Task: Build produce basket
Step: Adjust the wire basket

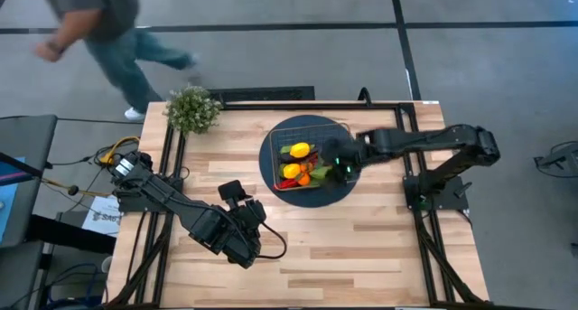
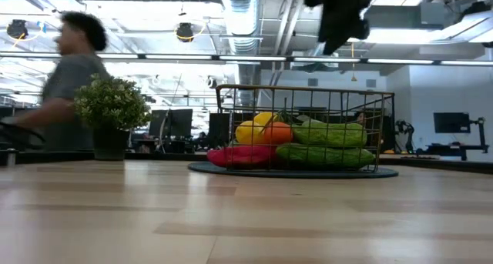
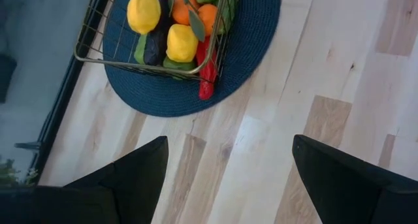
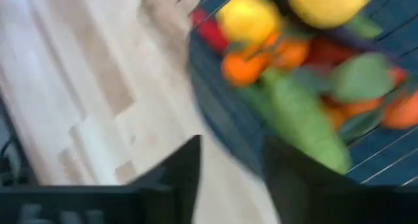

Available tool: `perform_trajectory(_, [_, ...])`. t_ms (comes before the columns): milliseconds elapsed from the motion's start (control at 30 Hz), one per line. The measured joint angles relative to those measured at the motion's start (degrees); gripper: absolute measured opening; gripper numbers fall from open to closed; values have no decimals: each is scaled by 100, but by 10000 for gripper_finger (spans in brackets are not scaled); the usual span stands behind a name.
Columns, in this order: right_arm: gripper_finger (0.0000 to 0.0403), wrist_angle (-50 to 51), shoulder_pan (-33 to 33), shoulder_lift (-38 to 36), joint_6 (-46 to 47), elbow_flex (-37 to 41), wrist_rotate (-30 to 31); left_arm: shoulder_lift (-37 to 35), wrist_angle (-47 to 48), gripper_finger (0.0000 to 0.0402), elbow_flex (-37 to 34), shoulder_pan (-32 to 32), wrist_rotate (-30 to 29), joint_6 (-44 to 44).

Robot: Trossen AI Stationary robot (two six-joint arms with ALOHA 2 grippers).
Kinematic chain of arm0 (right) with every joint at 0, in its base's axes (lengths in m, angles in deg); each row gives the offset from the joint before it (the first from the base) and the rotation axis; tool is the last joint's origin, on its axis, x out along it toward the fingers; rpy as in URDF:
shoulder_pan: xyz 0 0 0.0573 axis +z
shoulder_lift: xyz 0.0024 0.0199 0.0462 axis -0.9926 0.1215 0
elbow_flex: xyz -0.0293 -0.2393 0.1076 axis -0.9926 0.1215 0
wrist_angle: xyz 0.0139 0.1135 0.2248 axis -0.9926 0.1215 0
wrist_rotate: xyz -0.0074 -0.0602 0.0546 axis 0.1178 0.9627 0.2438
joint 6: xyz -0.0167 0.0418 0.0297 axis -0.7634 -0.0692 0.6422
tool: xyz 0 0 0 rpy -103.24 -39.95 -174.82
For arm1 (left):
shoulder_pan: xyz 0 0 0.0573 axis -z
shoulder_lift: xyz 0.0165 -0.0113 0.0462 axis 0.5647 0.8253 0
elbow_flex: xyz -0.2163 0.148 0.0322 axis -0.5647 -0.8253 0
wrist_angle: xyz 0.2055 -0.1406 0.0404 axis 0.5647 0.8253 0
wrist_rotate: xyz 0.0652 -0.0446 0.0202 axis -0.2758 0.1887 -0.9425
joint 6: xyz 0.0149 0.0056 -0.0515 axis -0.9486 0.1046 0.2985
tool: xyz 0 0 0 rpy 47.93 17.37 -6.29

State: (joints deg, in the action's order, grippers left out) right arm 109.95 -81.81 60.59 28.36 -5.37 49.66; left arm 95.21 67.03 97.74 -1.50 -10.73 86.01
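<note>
1. A person [image 1: 99, 25] walks past beyond the far left corner of the surface [image 1: 361, 247], blurred in the high view.
2. A bushy green plant [image 1: 192, 108] stands at the far left corner of the surface.
3. The left arm waits over the near left part of the surface; its end effector [image 1: 242, 242] has its fingers [image 3: 134, 172] spread wide apart and holds nothing.
4. A round dark blue mat [image 1: 271, 156] lies near the middle of the surface, toward the far side.
5. The basket [image 1: 302, 125] sits on the mat. Its near end is filled with produce [image 1: 300, 164]: two yellow lemons, oranges, a red pepper poking through the wire at the near edge, a dark purple piece, and green cucumbers [image 2: 327, 145] stacked along the right side in the low view. The far end of the basket is bare wire.
6. The right arm reaches in from the right edge of the surface; its end effector [image 1: 339, 161] hangs above the right side of the basket, over the cucumbers. The right wrist view is blurred, but its fingers stand partly open.
</note>
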Motion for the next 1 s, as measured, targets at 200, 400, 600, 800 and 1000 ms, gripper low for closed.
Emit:
perform_trajectory(200, [15,12,1125,0,713,20,746,0,1,313,0,0,-1,-103])
perform_trajectory(400, [5,11,2038,6,1818,20,1499,0,-1,313,0,4,-11,-199])
perform_trajectory(600, [3,-174,2500,534,2533,24,1697,0,-4,313,0,4,-42,-319])
perform_trajectory(800, [2,-628,2472,1584,2380,28,1168,-1,-4,313,0,4,-89,-345])
perform_trajectory(1000, [1,-1016,1933,2118,1554,28,690,-2,-4,313,0,4,-88,-345])
